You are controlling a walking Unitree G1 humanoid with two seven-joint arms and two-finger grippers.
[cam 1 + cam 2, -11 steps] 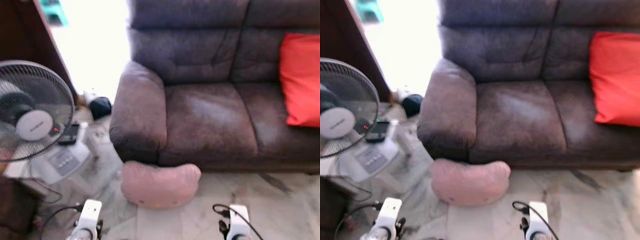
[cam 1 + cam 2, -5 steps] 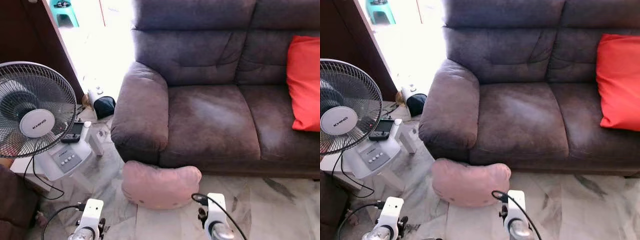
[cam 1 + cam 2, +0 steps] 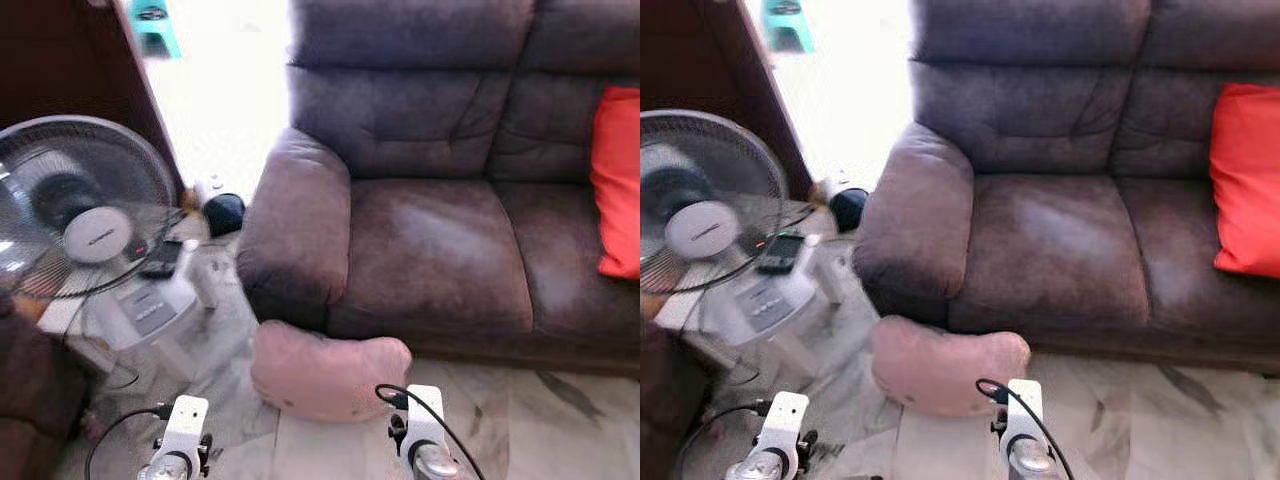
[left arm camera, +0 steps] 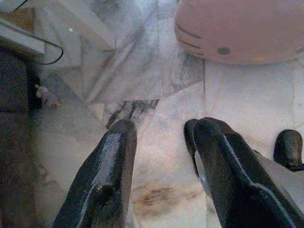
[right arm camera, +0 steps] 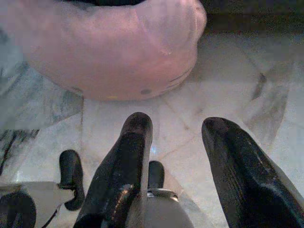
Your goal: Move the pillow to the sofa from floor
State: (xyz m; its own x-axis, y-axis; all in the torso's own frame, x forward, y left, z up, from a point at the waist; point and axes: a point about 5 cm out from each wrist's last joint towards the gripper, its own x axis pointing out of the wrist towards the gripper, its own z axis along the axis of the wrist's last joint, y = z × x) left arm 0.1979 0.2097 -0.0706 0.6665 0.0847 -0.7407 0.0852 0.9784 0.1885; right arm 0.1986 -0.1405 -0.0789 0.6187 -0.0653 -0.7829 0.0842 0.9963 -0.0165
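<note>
The pink pillow [image 3: 328, 375] lies on the marble floor [image 3: 560, 420], pressed against the near front edge of the brown sofa [image 3: 430, 250], just below its left armrest. Dark whisker-like marks and small spots show on its face in the wrist views.

The left gripper [image 4: 161, 147] hangs low over the floor, its two black fingers [image 4: 107, 175] spread apart with bare marble between them; it holds nothing and touches nothing. The pillow sits beyond its fingertips, apart from them.

The right gripper [image 5: 178, 147] is likewise spread wide and holds nothing, poised above the floor tiles with the pillow just ahead of its fingertips, not in contact.

In the head views both wrists sit at the near edge, the right one just near of the pillow.

A red cushion [image 3: 618, 180] leans on the sofa's right seat. A standing fan [image 3: 90, 225] is to the left of the sofa, with a black phone-like device [image 3: 160, 260] on its base.
</note>
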